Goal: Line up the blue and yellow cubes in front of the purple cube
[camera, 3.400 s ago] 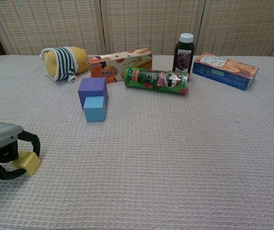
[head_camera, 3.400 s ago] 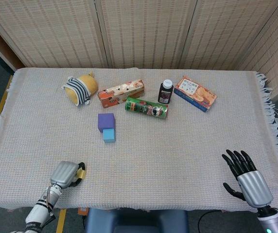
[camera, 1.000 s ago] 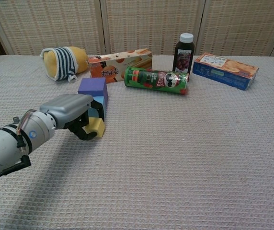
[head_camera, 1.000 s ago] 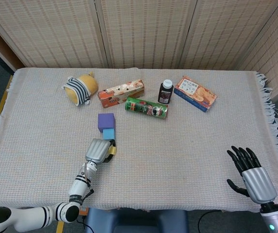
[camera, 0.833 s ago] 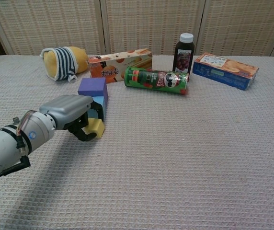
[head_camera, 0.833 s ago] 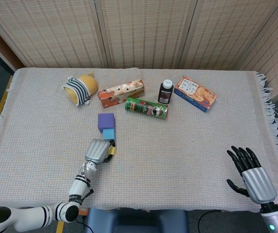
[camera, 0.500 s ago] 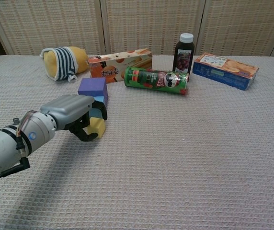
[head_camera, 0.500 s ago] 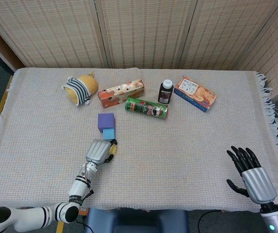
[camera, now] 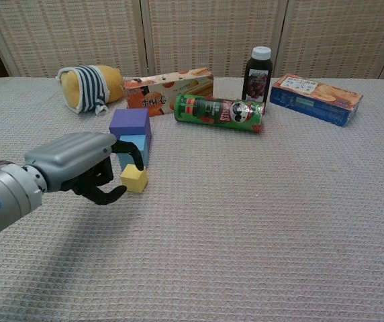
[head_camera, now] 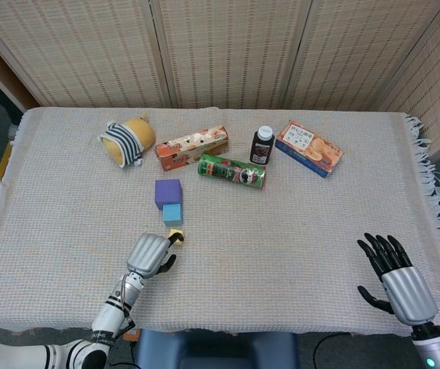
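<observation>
Chest view, left of centre: left hand point(camera: 78, 171) loosely curled, holding nothing, fingertips beside yellow cube point(camera: 133, 179). Could easily nudge it out of line with blue cube point(camera: 135, 149).

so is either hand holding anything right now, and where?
Nothing held. Left hand is off the yellow cube, which rests on the table; right hand is open and empty.

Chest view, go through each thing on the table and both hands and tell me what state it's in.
Yellow cube: on the cloth, released, in front of the blue cube.
Blue cube: against the purple cube's front.
Purple cube: flat.
Can: on its side.
Bottle: upright, capped.
Left hand: empty, fingers apart.
Right hand: empty, fingers spread.
</observation>
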Controlling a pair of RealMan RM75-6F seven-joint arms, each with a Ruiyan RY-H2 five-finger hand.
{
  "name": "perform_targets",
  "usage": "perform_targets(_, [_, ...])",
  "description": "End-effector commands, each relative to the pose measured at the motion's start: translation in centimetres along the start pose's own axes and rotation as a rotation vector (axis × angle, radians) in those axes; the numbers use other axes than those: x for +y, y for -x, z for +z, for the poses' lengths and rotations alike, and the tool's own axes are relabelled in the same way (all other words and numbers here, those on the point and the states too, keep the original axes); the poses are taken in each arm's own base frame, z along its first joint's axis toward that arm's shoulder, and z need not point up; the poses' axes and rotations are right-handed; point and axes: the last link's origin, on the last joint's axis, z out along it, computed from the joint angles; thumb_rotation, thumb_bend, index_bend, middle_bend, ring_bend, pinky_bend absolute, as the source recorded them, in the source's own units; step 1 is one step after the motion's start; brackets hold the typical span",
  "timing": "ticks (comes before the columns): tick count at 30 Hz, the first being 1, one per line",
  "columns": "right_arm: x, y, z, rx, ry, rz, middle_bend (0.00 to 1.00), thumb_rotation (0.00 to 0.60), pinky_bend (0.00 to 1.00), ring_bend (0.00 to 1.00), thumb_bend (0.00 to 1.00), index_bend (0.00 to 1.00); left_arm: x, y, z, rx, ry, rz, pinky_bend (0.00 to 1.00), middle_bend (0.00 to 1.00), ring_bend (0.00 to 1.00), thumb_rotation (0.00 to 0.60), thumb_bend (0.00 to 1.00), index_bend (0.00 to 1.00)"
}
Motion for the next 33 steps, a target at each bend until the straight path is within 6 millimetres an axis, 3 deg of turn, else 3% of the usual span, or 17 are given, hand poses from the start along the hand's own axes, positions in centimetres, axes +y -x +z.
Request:
perform_targets(1, [-0.1, 0.0, -0.1, 0.001, -0.004, 0.000, 0.00, 0.544, 0.00, 0.00, 0.03, 0.00, -0.9, 0.2, -1.7, -0.036, -0.012, -0.008, 1.00, 1.00, 1.00, 0.600, 0.44, 0.33])
perform_targets(4, [-0.3, 0.0, -0.2, 0.004, -0.011, 0.000, 0.00, 0.544, 0.00, 0.00, 0.03, 0.00, -2.2, 1.5, -2.5, -0.092, -0.043, 0.028, 1.00, 1.00, 1.00, 0.600, 0.44, 0.33])
perform_targets(11, [-0.2, 0.0, -0.1, 0.003, -0.004, -0.002, 0.00, 0.544, 0.00, 0.00, 0.03, 0.00, -2.3, 2.7, -2.2, -0.146, -0.044, 0.027, 1.00, 1.00, 1.00, 0.600, 0.44, 0.26])
perform_targets(21, [-0.1, 0.0, 0.0, 0.001, 0.002, -0.003, 0.00, 0.544, 0.00, 0.00, 0.03, 0.00, -2.0, 3.0, -1.8, -0.155, -0.036, 0.018, 1.00, 1.00, 1.00, 0.600, 0.45, 0.19])
perform_targets(33, [0.1, 0.0, 0.1, 0.001, 0.012, -0.005, 0.00, 0.543, 0.00, 0.00, 0.03, 0.00, -1.8, 3.4, -1.1, -0.170, -0.036, 0.000, 1.00, 1.00, 1.00, 0.600, 0.45, 0.17])
